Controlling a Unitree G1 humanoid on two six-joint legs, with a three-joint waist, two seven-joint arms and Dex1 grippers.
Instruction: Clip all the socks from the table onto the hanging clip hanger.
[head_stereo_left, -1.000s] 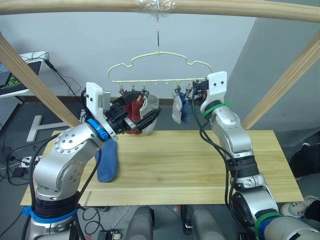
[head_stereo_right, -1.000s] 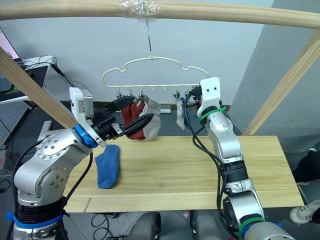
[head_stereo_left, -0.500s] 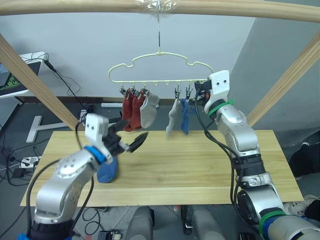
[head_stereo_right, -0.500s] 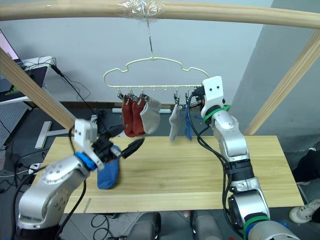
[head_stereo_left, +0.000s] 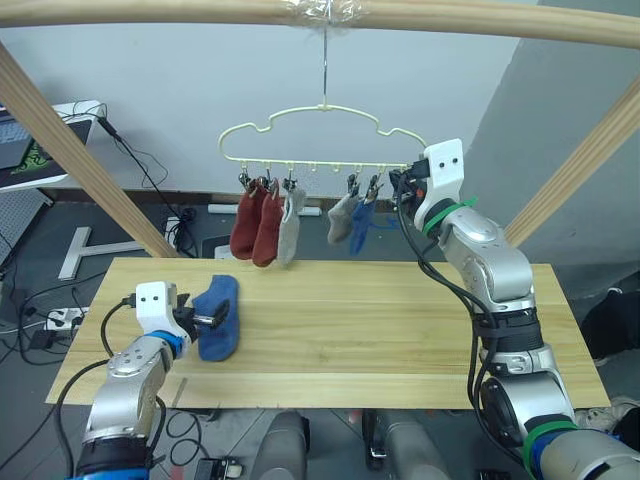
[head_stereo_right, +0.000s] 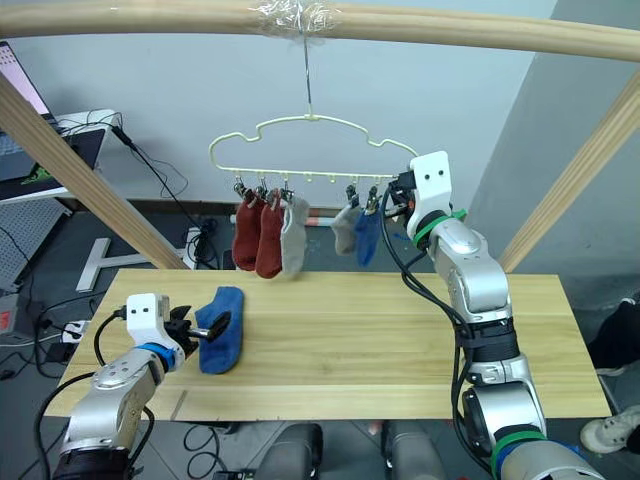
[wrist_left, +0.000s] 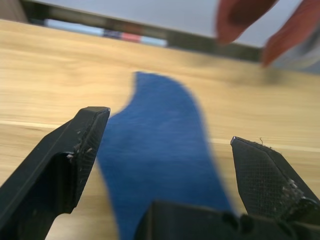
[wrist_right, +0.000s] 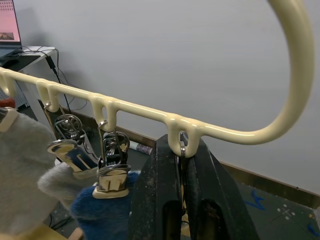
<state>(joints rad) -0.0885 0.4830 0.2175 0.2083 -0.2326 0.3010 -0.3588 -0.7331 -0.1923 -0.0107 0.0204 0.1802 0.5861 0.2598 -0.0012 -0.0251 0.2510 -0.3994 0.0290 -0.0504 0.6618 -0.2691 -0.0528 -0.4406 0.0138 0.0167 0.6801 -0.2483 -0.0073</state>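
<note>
The pale-yellow clip hanger (head_stereo_left: 322, 107) hangs from the pole by its hook. Two rust-red socks (head_stereo_left: 256, 226) and a light grey sock (head_stereo_left: 289, 225) are clipped at its left. Another grey sock (head_stereo_left: 341, 218) and a blue sock (head_stereo_left: 360, 227) are clipped toward its right. One blue sock (head_stereo_left: 220, 340) lies flat on the table (head_stereo_left: 400, 330), at its left. My left gripper (wrist_left: 167, 130) sits low at that sock's left end, open, one finger on each side of it. My right gripper (wrist_right: 181, 146) is shut on the clip under the hanger's rightmost loop.
A thick wooden pole (head_stereo_left: 150, 12) runs across the top, with slanted wooden struts at left (head_stereo_left: 80, 150) and right (head_stereo_left: 580, 160). Behind the table's left end are cables on the floor and a desk (head_stereo_left: 40, 140).
My left arm has come down from the hanger, where it was at the grey sock, to table level at the blue sock. That grey sock now hangs free. The right gripper stays on the hanger.
</note>
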